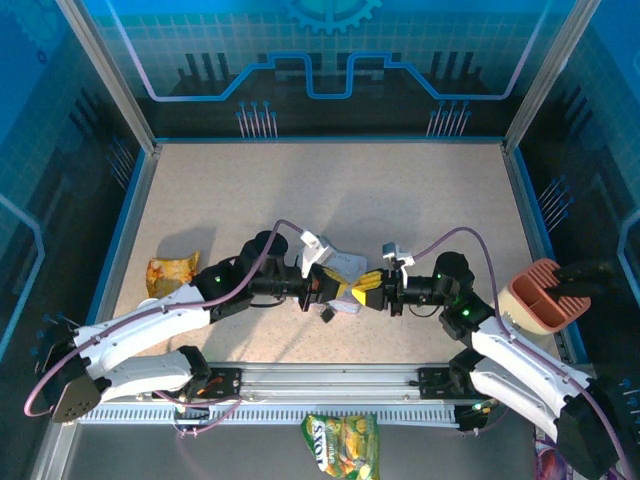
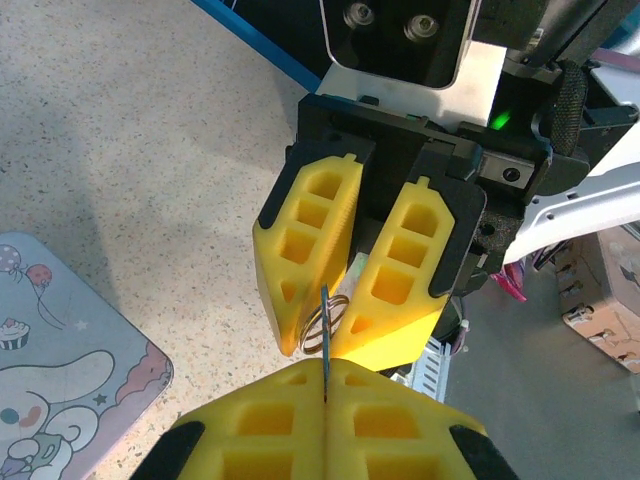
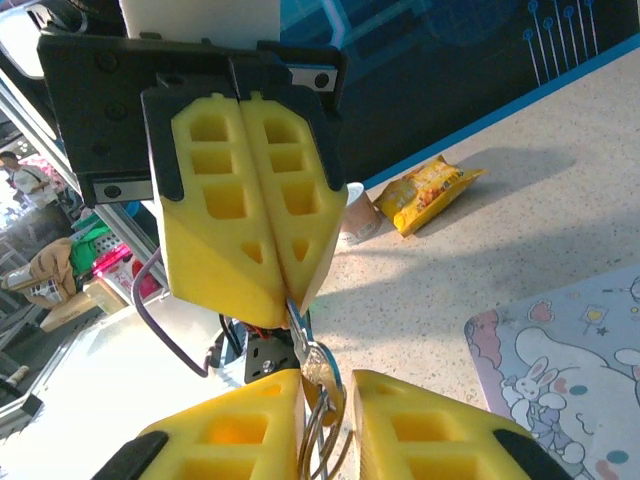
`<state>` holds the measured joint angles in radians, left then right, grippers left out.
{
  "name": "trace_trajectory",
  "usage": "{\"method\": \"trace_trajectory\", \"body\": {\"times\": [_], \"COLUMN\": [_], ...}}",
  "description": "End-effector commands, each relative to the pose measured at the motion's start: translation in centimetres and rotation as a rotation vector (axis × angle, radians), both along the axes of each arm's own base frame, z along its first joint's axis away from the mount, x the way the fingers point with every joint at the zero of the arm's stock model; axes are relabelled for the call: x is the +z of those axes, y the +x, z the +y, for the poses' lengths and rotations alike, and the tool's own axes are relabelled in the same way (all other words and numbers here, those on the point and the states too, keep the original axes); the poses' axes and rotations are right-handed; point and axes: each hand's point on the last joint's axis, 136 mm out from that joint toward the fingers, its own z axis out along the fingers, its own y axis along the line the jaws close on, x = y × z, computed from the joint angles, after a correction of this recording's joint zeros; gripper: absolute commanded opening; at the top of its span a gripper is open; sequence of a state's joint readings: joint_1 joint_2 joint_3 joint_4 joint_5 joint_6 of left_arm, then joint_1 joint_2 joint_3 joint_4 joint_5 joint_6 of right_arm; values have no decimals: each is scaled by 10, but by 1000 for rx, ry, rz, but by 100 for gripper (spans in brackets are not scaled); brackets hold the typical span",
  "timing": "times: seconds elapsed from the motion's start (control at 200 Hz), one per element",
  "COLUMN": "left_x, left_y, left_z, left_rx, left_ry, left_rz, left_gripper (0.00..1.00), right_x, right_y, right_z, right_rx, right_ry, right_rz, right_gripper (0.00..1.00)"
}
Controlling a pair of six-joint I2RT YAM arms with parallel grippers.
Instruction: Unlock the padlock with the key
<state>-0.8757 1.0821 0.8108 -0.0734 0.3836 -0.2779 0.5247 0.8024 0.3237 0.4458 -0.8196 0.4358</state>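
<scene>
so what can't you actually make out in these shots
padlock: top view, maybe the dark speck mid-table, too small to confirm
key: left wrist view, mostly buried inside the shut left gripper
tin: both wrist views, cut off by frame edges

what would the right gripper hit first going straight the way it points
Likely the key poking from the shut left gripper, which faces it tip to tip, very close as far as depth shows.
</scene>
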Motion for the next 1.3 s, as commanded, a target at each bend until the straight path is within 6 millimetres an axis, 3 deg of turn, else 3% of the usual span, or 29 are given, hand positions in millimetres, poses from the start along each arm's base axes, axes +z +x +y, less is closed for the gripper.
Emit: {"method": "trace_trajectory", "body": {"times": [0.0,0.36,0.805,1.096,1.176,1.261,1.296], "left_x": [10,6,9,7,6,3,1], "left_y": [-5,-10,-10,-11,-10,-7,-4], "left_z": [-3,1,1,1,2,4,6], "left_rx": [-37,-48,-48,-51,-44,-22,-2], "left_ry": [-12,9,-3,-4,-1,14,28], "left_rz": [-19,-12,-21,-17,-21,-20,-19], "left_gripper": [0,0,0,0,0,8,16], "right_x": [12,16,16,18,19,18,18], "right_y": [-2,0,-7,-6,-3,2,6], "right_z": [2,-1,4,3,3,1,-1], "right_rx": [6,-15,46,34,17,-26,-58], "right_ry": [1,11,21,21,19,7,-6], "right_rz": [-46,-55,-36,-40,-36,-20,-10], "right_gripper": [18,22,17,0,0,0,0]}}
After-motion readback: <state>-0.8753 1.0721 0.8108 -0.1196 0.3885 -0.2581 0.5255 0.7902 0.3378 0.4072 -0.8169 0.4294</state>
